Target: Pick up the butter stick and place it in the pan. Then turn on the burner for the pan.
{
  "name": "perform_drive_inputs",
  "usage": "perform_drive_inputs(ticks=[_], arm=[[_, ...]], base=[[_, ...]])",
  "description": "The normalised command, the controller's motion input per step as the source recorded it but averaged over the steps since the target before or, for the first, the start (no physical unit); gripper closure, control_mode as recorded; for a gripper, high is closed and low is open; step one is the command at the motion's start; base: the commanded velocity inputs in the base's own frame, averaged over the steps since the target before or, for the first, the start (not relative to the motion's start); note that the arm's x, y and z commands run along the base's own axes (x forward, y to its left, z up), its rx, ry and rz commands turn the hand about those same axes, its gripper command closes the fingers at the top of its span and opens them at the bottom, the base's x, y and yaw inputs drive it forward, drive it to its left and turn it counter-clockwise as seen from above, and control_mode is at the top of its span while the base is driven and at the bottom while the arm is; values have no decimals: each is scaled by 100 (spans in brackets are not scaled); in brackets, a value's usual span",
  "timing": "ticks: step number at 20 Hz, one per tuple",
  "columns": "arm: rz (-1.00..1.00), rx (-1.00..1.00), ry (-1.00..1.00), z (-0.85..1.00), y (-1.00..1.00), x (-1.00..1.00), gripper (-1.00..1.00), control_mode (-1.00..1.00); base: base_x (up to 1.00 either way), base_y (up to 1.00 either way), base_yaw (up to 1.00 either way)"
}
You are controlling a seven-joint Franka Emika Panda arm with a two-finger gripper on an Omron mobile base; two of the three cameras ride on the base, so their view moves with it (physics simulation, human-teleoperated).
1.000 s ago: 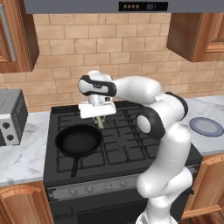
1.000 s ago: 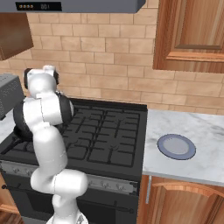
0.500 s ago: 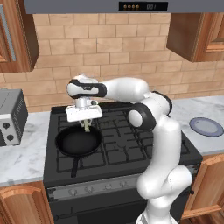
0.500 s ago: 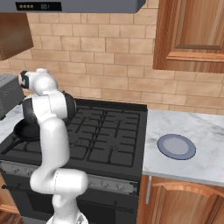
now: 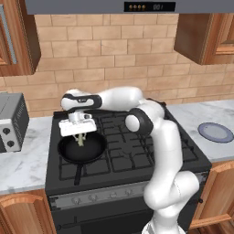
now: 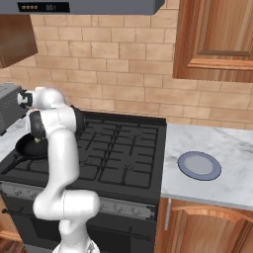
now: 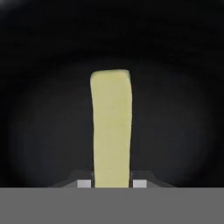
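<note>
My gripper (image 5: 80,136) hangs just above the middle of the black pan (image 5: 93,153), which rests on the front left burner (image 5: 77,162) of the cooktop. It is shut on the butter stick (image 5: 81,140), a pale yellow-green bar that points down into the pan. In the hand view the butter stick (image 7: 111,131) rises from between the fingertips (image 7: 84,183) against the pan's dark floor (image 7: 175,122). From the right base view the pan (image 6: 27,147) is partly hidden behind my arm. I cannot tell whether the bar touches the pan's floor.
A grey toaster oven (image 5: 11,121) stands on the marble counter left of the stove. A grey-blue plate (image 5: 215,132) lies on the right counter. Knobs (image 5: 93,198) line the stove's front panel. Wooden cabinets and a range hood hang overhead.
My arm has swung left and down from the middle of the cooktop, carrying the butter stick over the pan's centre. The jaws stayed shut on it.
</note>
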Motion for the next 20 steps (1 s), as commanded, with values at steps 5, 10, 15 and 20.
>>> perform_drive_inputs(ticks=[5, 10, 15, 20], arm=[[-2, -1, 0, -35, 5, -5, 100, -100], [0, 0, 0, -9, 0, -5, -100, -100], [0, 0, 0, 0, 0, -6, -100, -100], [1, 0, -19, 3, 1, -29, -100, -100]], base=[[0, 0, 0], [0, 0, 0], [0, 0, 0], [0, 0, 0]])
